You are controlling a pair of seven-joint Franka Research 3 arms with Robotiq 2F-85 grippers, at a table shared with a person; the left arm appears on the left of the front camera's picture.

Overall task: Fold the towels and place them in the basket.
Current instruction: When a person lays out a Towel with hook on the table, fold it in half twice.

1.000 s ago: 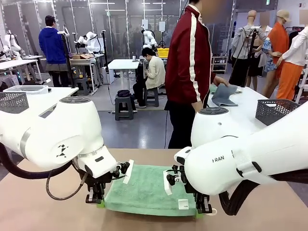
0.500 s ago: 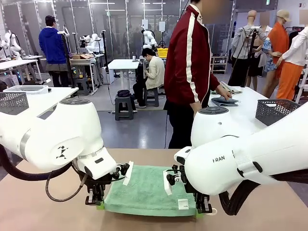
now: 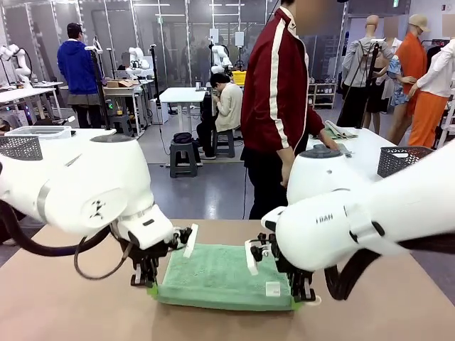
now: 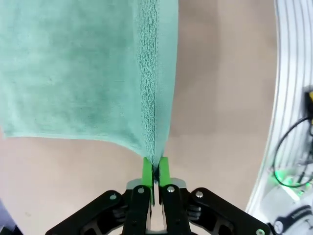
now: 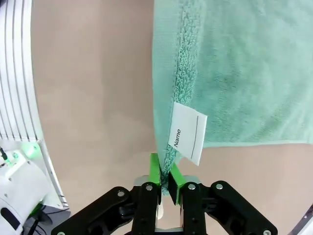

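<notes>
A mint green towel (image 3: 224, 275) lies spread on the tan table, its near edge lifted. My left gripper (image 3: 151, 288) is shut on the towel's near left corner (image 4: 155, 156). My right gripper (image 3: 302, 297) is shut on the near right corner (image 5: 165, 164), beside the white "Name" tag (image 5: 187, 132) (image 3: 273, 288). A dark grey mesh basket (image 3: 404, 160) stands on the white table at the right, and another basket (image 3: 20, 147) sits at the far left. The other towels (image 3: 340, 132) lie on the white table under the person's hand.
A person in a red jacket (image 3: 277, 92) stands beyond the table's far edge, turned to the white table (image 3: 359, 153) at the right. The tan table (image 3: 71, 312) has bare room on both sides of the towel.
Both grippers have lifted the towel's near edge a little and shifted slightly away from the front camera. The person has laid the towel they held down on the white table.
</notes>
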